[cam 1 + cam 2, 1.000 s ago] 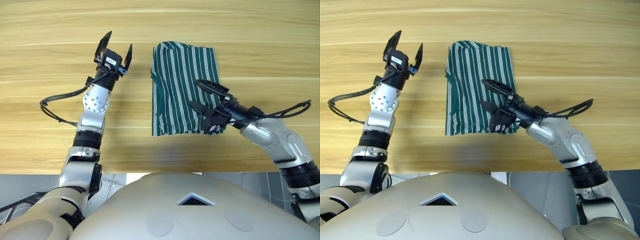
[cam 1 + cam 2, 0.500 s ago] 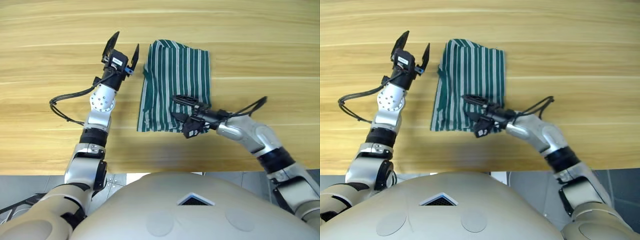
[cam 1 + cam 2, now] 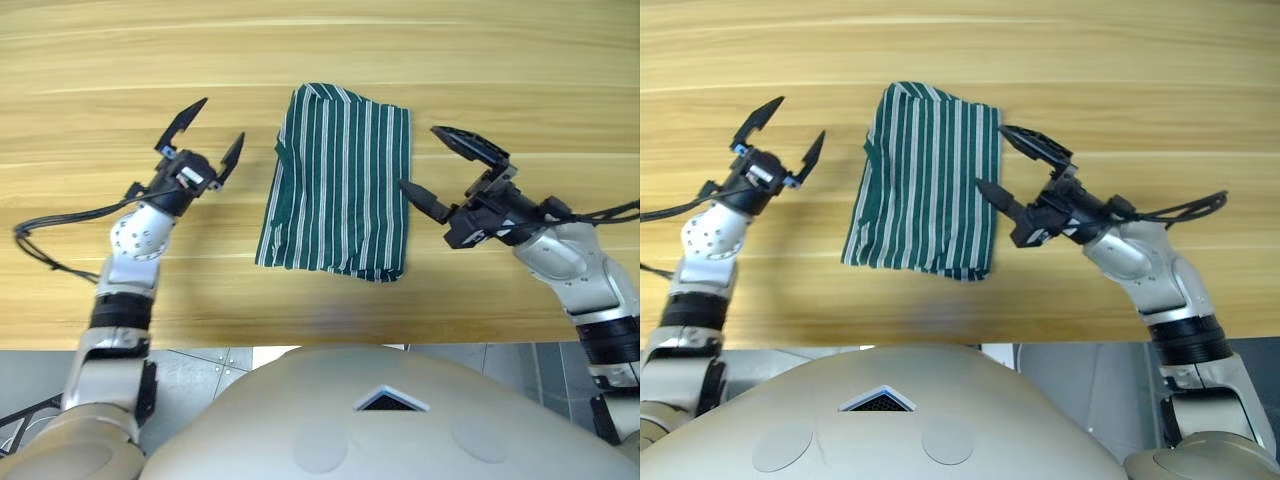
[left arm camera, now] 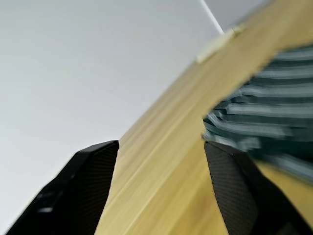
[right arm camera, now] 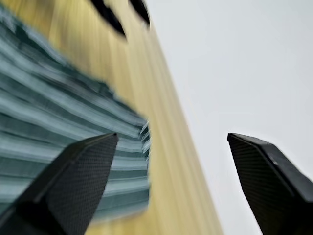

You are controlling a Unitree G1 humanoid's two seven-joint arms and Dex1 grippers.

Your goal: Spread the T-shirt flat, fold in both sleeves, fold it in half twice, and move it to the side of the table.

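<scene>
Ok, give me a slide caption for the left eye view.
Folded striped T-shirt on the wooden table, flanked by the open left pincer and open right pincer.

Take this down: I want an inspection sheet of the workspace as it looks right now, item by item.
Surface: wooden table, light grain.
Job's things: striped T-shirt, folded into a rectangle, lying flat and slightly skewed.
Clutter: nothing seen.
Grippers: left gripper open, left of the shirt, apart from it; right gripper open, at the shirt's right edge, contact unclear.
Cables: left cable loops over the table; right cable runs along its arm.
Surroundings: grey tiled floor below the near edge.
</scene>
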